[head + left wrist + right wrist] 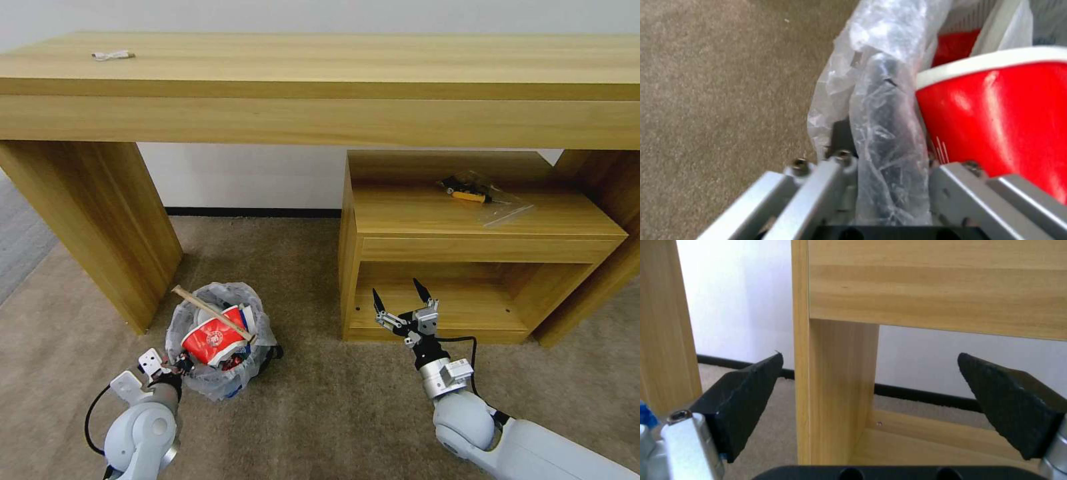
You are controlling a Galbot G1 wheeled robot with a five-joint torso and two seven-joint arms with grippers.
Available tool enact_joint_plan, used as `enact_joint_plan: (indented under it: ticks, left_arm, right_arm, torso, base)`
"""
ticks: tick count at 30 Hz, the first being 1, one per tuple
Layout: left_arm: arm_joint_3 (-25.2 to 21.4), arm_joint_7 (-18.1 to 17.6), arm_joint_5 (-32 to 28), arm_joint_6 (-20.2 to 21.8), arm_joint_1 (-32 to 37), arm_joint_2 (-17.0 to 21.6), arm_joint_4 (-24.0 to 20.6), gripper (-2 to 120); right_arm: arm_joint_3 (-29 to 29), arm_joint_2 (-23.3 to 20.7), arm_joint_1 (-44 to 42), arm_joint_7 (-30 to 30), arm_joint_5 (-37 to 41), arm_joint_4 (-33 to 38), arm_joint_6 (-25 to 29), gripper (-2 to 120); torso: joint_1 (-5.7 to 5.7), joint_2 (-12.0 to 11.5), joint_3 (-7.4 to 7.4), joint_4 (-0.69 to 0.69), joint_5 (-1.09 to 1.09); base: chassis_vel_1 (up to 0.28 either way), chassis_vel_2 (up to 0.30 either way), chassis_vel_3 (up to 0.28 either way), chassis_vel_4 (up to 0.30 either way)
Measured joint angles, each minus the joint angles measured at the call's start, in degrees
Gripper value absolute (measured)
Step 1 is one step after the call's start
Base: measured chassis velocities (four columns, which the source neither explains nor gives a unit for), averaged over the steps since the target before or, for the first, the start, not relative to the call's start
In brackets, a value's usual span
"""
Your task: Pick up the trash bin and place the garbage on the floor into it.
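Observation:
The trash bin, black with a crinkled whitish bag over its rim, is on the beige floor in front of the desk's left leg. It holds garbage: a red-white cup with a wooden stick lying across the top. My left gripper is shut on the bin's near rim. The left wrist view shows the bagged rim clamped between the fingers, with the cup just inside. My right gripper hangs open with nothing in it before the low shelf unit, its pads spread wide.
A long wooden desk spans the back, with a white cable on top. Its thick left leg stands close behind the bin. The shelf unit carries a clear bag with a yellow tool. Grey carpet lies far left.

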Motion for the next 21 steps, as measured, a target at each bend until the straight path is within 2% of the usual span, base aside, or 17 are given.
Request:
enact_joint_plan:
  ticks: [2,4,5,8,10,13,16,17,18,21]
  left_arm:
    - [0.0,0.0,0.0,0.0,0.0,0.0,0.0,21]
    - [0.3,-0.1,-0.2,0.2,0.1,0.1,-0.3,32]
    - [0.3,-0.1,-0.2,0.2,0.1,0.1,-0.3,32]
    - [0.3,-0.1,-0.2,0.5,0.6,-0.1,-0.7,48]
    - [0.3,-0.1,-0.1,0.5,0.8,-0.1,-0.7,51]
    - [0.4,-0.1,0.0,0.8,1.3,-0.3,-0.8,66]
    - [0.4,0.0,0.1,0.9,1.5,-0.3,-1.0,72]
    - [0.3,0.0,0.2,1.0,1.8,-0.2,-1.6,86]
    - [0.3,0.0,0.2,1.0,1.8,-0.2,-1.6,86]
    - [0.1,0.0,0.2,0.9,2.0,-0.2,-2.2,97]
  right_arm:
    - [0.0,0.0,0.0,0.0,0.0,0.0,0.0,100]
    - [-0.2,0.1,0.0,-0.1,-0.2,-0.1,0.0,100]
    - [-0.2,0.1,0.0,-0.1,-0.2,-0.1,0.0,100]
    - [-0.3,0.1,-0.1,-0.1,-0.4,-0.1,0.0,100]
    - [-0.4,0.2,-0.1,-0.1,-0.5,-0.1,0.0,100]
    - [-0.5,0.2,-0.1,-0.1,-0.6,0.0,0.0,100]
    - [-0.6,0.2,-0.1,-0.1,-0.7,0.2,0.0,100]
    - [-0.8,0.2,-0.1,-0.1,-0.8,0.5,0.0,100]
    - [-0.8,0.2,-0.1,-0.1,-0.8,0.5,0.0,100]
    - [-0.9,-0.1,-0.1,0.0,-0.7,1.2,-0.1,100]
  torso:
    - [0.0,0.0,0.0,0.0,-0.01]
    - [0.01,0.0,0.0,-0.03,-0.05]
    - [0.01,0.0,0.0,-0.03,-0.05]
    - [0.02,0.0,0.01,-0.04,-0.07]
    - [0.02,0.0,0.01,-0.05,-0.08]
    - [0.03,0.0,0.03,-0.08,-0.17]
    - [0.03,0.0,0.03,-0.09,-0.13]
    - [0.04,0.0,0.03,-0.06,-0.09]
    - [0.04,0.0,0.03,-0.06,-0.09]
    - [0.03,0.0,0.02,-0.04,-0.07]
  base:
    - [0.0,0.0,0.0,0.0]
    - [0.0,0.0,0.0,0.0]
    - [0.0,0.0,0.0,0.0]
    - [0.0,0.0,0.0,0.0]
    - [0.0,0.0,0.0,0.0]
    - [0.0,0.0,0.0,0.0]
    - [0.0,0.0,0.0,0.0]
    - [0.0,0.0,0.0,0.0]
    - [0.0,0.0,0.0,0.0]
    - [0.0,0.0,0.0,0.0]
